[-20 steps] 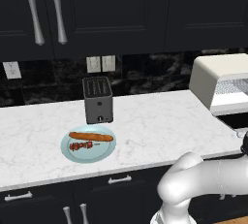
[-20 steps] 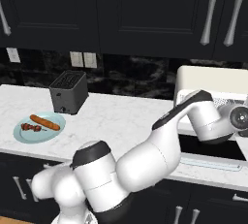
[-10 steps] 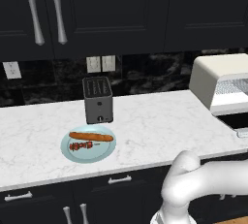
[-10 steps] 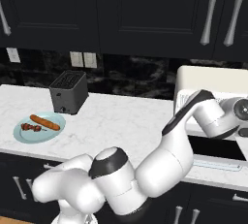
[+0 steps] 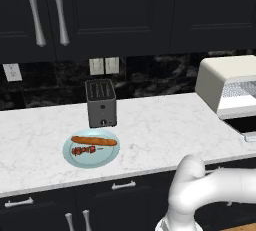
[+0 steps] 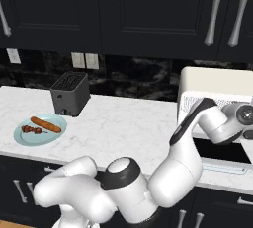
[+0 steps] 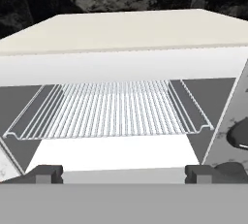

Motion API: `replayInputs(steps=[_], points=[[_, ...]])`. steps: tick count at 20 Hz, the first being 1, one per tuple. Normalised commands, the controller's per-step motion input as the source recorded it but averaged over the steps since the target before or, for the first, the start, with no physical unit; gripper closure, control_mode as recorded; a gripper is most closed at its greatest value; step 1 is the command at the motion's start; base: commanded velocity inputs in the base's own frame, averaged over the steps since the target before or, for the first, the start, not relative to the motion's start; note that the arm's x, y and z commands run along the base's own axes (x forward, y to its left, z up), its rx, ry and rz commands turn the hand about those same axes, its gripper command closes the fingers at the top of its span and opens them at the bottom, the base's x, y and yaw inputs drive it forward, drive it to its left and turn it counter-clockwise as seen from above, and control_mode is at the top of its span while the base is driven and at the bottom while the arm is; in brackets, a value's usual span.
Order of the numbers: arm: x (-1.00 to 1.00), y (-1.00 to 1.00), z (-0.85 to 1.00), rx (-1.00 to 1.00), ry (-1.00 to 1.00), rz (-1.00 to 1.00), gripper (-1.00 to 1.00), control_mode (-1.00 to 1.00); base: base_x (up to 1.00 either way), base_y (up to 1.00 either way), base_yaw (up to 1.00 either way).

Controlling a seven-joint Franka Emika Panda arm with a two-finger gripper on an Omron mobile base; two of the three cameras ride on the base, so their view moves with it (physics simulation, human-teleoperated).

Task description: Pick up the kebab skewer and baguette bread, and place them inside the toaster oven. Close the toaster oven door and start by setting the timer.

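While the white arm reaches to the right end of the counter, its two-finger gripper (image 7: pixel 123 173) faces the open front of the boxy cream-white toaster oven (image 7: pixel 126 48), dark fingertips (image 7: pixel 46 173) spread wide with nothing between them. Bare wire rack (image 7: pixel 109 109) sits inside the oven cavity. Toaster oven door (image 6: pixel 220 155) hangs down open, dark glass showing below the cavity. Long slim orange-brown baguette bread (image 5: pixel 94 140) and short kebab skewer with red and dark chunks (image 5: pixel 84 150) lie side by side on a round pale blue plate (image 5: pixel 75 160), well apart from the oven, just in front of the small dark grey slot toaster (image 5: pixel 101 103) on white marble counter (image 5: pixel 160 125)
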Motion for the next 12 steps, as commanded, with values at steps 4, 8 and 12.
replayInputs(steps=[4,8,12], points=[[0.15,0.02,-0.08,0.0,-0.04,-0.03,-1.0,-1.0,0.0,0.0,0.0],[0.17,0.05,0.0,0.0,-0.03,-0.03,-1.0,-1.0,0.0,0.0,0.0],[0.13,0.19,-0.05,0.0,-0.01,0.0,-1.0,-1.0,0.0,0.0,0.0]])
